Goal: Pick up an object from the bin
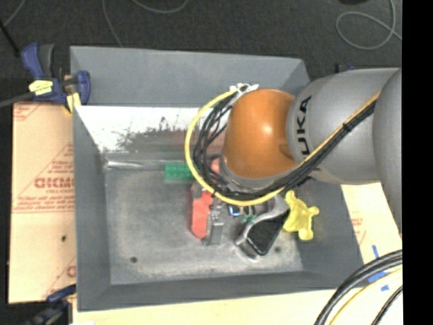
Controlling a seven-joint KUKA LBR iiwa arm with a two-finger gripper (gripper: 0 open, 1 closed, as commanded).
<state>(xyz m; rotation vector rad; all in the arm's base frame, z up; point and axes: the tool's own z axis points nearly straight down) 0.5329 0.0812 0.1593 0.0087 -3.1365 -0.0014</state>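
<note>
My gripper (216,226) is down in the middle of the bin, mostly hidden under the arm's wrist. A red, flat, oblong thing (199,215) lies right against its left side. Whether the gripper holds it cannot be made out. Just to the right lies a black, rounded thing with a silver rim (260,236). Beyond that sits a yellow plastic thing with knobbly arms (300,216). A small green block (177,172) lies further back to the left, near the bin's rear wall.
The arm and its orange wrist cover with looped cables overhang the bin's centre and right half, hiding whatever is beneath. Bare bin floor shows to the left and along the front.
</note>
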